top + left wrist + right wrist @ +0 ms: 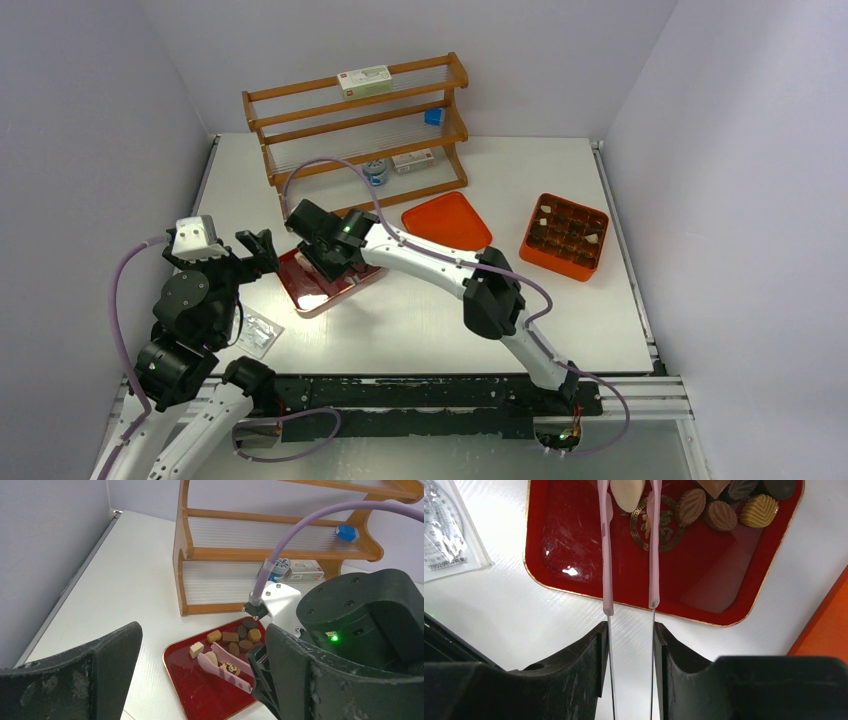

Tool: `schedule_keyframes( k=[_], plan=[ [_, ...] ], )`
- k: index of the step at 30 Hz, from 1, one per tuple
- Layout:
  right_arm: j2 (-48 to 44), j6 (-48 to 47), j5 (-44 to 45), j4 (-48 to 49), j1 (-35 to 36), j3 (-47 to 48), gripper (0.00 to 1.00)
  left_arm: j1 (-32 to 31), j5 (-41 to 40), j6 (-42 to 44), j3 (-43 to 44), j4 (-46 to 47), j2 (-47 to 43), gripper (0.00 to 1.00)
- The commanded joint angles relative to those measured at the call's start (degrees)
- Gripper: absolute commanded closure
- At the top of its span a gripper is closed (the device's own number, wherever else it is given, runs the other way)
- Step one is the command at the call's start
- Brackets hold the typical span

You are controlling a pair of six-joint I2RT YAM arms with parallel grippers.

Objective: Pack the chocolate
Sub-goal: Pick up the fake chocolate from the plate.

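Note:
Several chocolate pieces (230, 636) in brown and tan lie clustered at the far end of the dark red tray (200, 695), with a cream cube (196, 649) beside them. My right gripper (630, 630) is shut on the pink tongs (605, 555), one finger pressing each arm. A cream-white chocolate (626, 492) sits between the tong tips on the tray. In the top view the right gripper (325, 255) hangs over the tray (310, 295). My left gripper (262, 248) stands wide open just left of the tray, holding nothing.
An orange compartment box (555, 262) with a few pieces in it stands at the right, and its orange lid (447, 220) lies between it and the tray. A wooden rack (355, 125) fills the back. A clear plastic packet (258, 332) lies near the left arm.

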Motion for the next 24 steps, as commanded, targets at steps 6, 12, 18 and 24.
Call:
schedule_keyframes(
  k=[6,12,18,24],
  plan=[
    [2.53,-1.21,2.02,-2.09,0.77,3.52,0.6,-0.28,-0.48,0.76,1.1,0.22,0.06,0.02],
    [0.4,-1.0,3.41,-0.5,1.0,1.81,0.71,-0.28,-0.48,0.77,1.03,0.27,0.06,0.02],
    [-2.9,0.17,2.22,1.53,1.04,-1.27,0.74,-0.28,-0.32,0.85,0.95,0.4,0.09,0.02],
    [-7.74,1.6,3.22,2.09,1.01,-5.84,0.75,-0.31,1.22,1.39,0.47,0.95,0.35,0.02]
  ],
)
